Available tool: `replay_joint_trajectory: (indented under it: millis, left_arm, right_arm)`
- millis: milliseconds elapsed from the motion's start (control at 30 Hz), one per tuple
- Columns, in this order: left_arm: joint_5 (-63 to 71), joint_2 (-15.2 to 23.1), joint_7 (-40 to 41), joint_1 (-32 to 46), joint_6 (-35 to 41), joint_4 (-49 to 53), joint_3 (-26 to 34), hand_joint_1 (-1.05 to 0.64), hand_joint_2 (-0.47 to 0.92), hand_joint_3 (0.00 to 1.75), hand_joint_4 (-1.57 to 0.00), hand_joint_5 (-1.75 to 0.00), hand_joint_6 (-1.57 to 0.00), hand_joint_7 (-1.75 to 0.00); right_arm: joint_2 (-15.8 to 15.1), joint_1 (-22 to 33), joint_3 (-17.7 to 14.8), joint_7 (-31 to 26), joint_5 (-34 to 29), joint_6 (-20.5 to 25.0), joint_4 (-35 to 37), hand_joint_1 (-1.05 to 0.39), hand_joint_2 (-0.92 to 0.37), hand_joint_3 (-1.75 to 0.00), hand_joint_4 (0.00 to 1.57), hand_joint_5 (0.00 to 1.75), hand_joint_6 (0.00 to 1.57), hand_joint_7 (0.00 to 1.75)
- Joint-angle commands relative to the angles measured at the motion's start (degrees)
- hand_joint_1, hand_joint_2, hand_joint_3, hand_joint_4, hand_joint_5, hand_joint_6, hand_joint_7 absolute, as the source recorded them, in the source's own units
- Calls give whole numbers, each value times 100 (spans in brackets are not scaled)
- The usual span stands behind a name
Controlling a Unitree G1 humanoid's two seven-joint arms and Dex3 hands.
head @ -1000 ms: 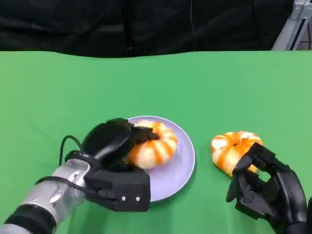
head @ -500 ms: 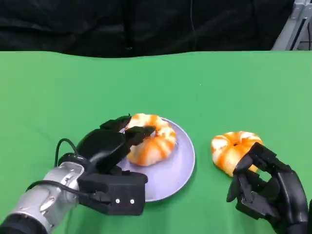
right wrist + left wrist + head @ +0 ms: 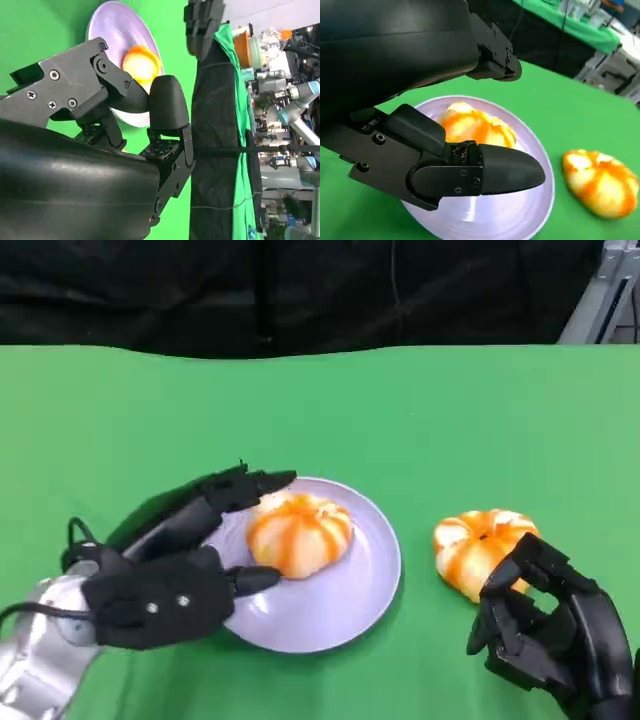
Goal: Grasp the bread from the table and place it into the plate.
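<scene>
An orange-and-white bread roll (image 3: 299, 533) (image 3: 477, 127) (image 3: 141, 65) lies in the lavender plate (image 3: 350, 590) (image 3: 520, 210) (image 3: 115, 30) at the table's middle. My left hand (image 3: 175, 560) (image 3: 470, 165) sits at the plate's left rim, fingers spread, apart from the roll and holding nothing. A second orange-and-white roll (image 3: 480, 545) (image 3: 600, 182) lies on the green cloth to the right of the plate. My right hand (image 3: 545, 630) (image 3: 125, 115) rests just in front of that roll with its fingers curled in, holding nothing.
The green table (image 3: 450, 420) stretches to a black curtain at the back. A metal frame (image 3: 600, 295) stands at the far right corner.
My left hand has let go of the roll, spread its fingers and drawn back to the left. The roll now lies free in the plate. The right hand has not moved.
</scene>
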Motion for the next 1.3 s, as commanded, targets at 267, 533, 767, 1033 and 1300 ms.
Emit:
replay_joint_trajectory:
  millis: [267, 533, 767, 1033, 1300]
  left_arm:
    - [-3551, -120, -1386, 1226, 2293, -1907, 1525, -17, 92, 31, -68, -31, -65, -12]
    - [-4632, -233, -1300, 2018, 3291, -2740, 2236, 10, 69, 130, -83, -173, -77, -157]
    - [-4892, -436, -1618, 2319, 3157, -2106, 2573, 6, 69, 143, -91, -175, -72, -175]
    - [-4670, -565, -1646, 2258, 2899, -1617, 2624, 8, 63, 149, -93, -175, -74, -175]
    - [-4609, -565, -1661, 2178, 2875, -1512, 2656, 11, 60, 151, -93, -175, -75, -175]
  right_arm:
    - [-54, 14, -58, 10, 72, 17, -67, -12, -63, -108, 84, 175, 65, 164]
    - [-90, -39, -102, 87, 113, -23, 16, -11, -63, -108, 84, 175, 65, 163]
    - [-100, -47, -135, 105, 131, 5, 37, -12, -63, -108, 83, 175, 65, 162]
    - [-124, -28, -144, 157, 126, -59, 52, -13, -63, -107, 83, 175, 64, 162]
    - [-66, 0, -97, 82, 68, -19, -19, -12, -64, -106, 84, 175, 65, 163]
